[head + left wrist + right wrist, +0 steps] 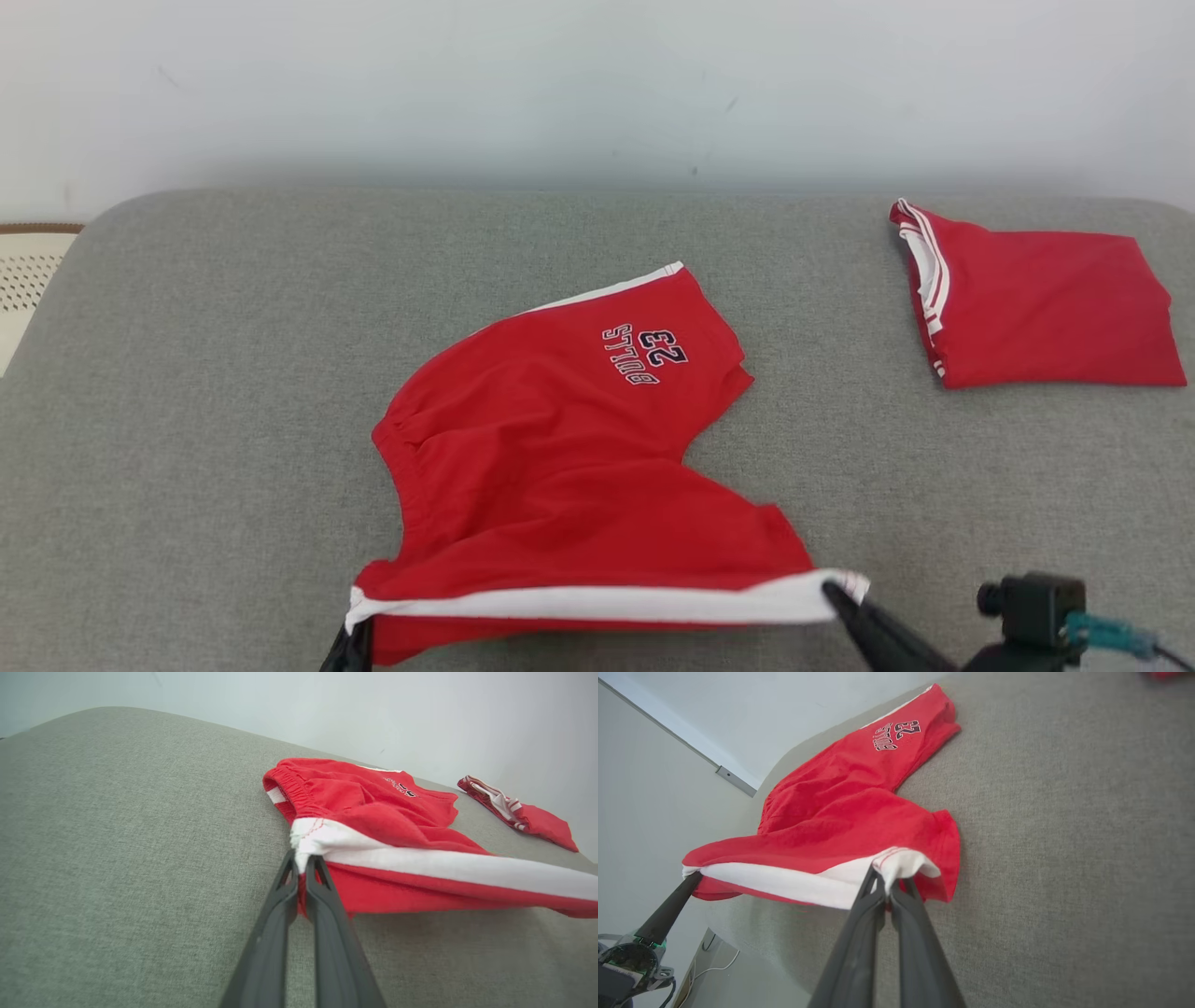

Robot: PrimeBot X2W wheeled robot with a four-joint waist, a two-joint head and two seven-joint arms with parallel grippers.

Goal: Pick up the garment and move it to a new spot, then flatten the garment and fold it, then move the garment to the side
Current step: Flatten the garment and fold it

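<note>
The garment (560, 448) is a pair of red shorts with white trim and a "23" print, spread on the grey cushioned surface (187, 420). Its near white-banded hem is lifted and stretched between both grippers. My left gripper (353, 623) is shut on the hem's left corner, seen close up in the left wrist view (302, 858) with the garment (373, 826) beyond. My right gripper (833, 592) is shut on the hem's right corner, and in the right wrist view (886, 884) the white band bunches over its tips, with the garment (840, 807) behind. The left gripper's fingers (668, 910) show there too.
A second red garment (1036, 308), folded, lies at the far right of the surface, also in the left wrist view (523, 814). A pale wall runs behind. The surface's left edge drops off beside a cream perforated object (23, 271).
</note>
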